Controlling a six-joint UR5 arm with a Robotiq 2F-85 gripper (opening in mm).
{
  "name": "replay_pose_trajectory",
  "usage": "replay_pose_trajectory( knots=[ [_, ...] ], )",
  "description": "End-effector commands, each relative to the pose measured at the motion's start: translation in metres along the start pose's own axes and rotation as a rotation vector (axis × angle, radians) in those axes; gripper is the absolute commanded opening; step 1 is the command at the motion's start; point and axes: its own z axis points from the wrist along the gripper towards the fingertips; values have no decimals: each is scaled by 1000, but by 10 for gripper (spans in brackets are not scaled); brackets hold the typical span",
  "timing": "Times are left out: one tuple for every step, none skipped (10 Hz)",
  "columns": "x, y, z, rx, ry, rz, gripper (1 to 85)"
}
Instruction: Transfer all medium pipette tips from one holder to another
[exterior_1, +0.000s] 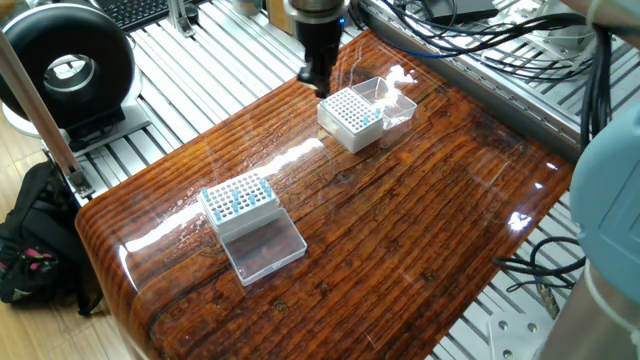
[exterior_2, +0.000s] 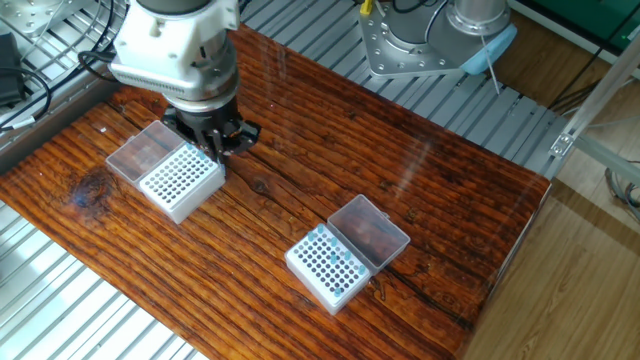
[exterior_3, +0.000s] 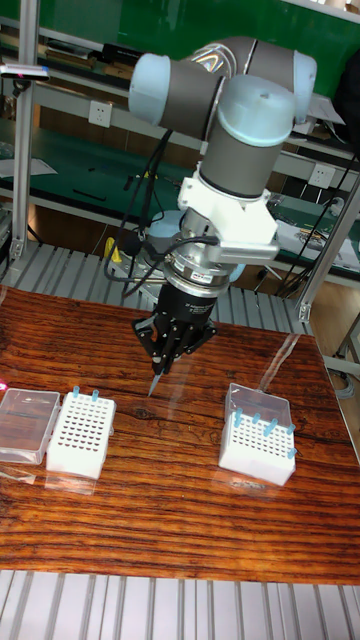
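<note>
My gripper (exterior_3: 160, 362) is shut on one medium pipette tip (exterior_3: 155, 381), a thin pale cone pointing down from the fingers. It hangs above the table just beside the white holder (exterior_3: 79, 434), whose lid (exterior_3: 25, 421) lies open. That holder (exterior_2: 180, 182) carries two blue tips (exterior_3: 94, 394) along its far edge. In the other fixed view the gripper (exterior_2: 218, 150) sits at that holder's corner. The second holder (exterior_3: 258, 442) stands to the right with several blue tips (exterior_2: 330, 262) in it. In one fixed view the gripper (exterior_1: 319, 84) is left of the nearly empty holder (exterior_1: 349, 119).
A black round device (exterior_1: 66, 68) and a black bag (exterior_1: 28, 250) sit off the table's left side. Cables (exterior_1: 470, 45) run along the back. The robot base (exterior_2: 440, 35) stands on the metal rails beyond the wooden table (exterior_2: 420, 190).
</note>
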Motion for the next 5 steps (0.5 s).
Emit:
replay_pose_trajectory(
  knots=[
    [-2,12,-1,-63,-12,154,70],
    [0,-4,-1,-1,-10,152,33],
    [5,-14,1,17,-10,124,17],
    [15,-32,4,15,-10,85,23],
    [21,-47,8,12,-17,49,37]
  ],
)
